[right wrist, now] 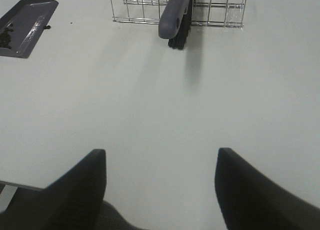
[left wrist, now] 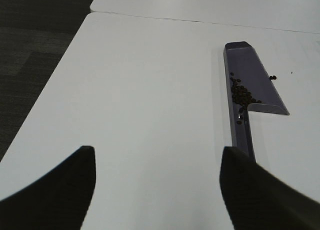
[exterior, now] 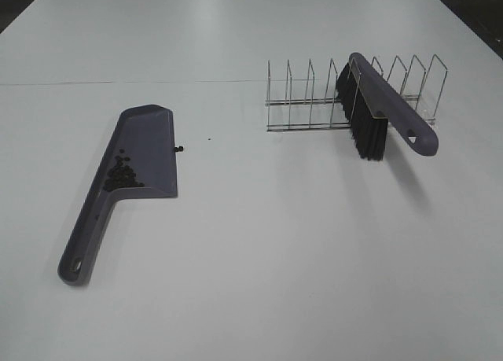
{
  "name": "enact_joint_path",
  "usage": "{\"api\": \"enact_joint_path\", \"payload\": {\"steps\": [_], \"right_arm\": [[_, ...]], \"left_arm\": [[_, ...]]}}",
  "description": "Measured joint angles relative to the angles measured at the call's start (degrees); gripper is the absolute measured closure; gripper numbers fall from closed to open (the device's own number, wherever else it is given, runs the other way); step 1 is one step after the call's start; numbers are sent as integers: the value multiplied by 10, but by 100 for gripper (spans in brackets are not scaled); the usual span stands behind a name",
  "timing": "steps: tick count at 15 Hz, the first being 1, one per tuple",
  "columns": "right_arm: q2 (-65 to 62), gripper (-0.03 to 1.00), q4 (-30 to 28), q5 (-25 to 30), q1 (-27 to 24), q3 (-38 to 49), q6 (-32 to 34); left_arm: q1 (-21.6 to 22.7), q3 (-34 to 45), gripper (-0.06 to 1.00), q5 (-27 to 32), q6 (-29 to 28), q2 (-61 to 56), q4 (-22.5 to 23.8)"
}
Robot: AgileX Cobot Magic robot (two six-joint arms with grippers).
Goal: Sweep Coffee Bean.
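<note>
Coffee beans: you see most of the coffee beans heaped in the dustpan, against its rear wall by the handle; a couple of stray beans lie on the table just beside the pan's edge, and a tiny dark speck sits farther out.
Dustpan: it lies flat on your left side of the white table, handle pointing toward you.
Brush: the brush rests tilted in the wire rack on your right, bristles down, handle sticking out past the front.
Left gripper: your left gripper stands with its jaws apart over bare table, holding nothing, the dustpan handle near one finger.
Right gripper: your right gripper likewise has spread, empty jaws, well apart from the rack.
</note>
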Motion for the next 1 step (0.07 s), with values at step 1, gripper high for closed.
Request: {"api": "enact_joint_path", "payload": {"steps": [1], "right_arm": [[0,39,0,0,0,0,0]], "left_arm": [[0,0,32,0,0,0,0]]}}
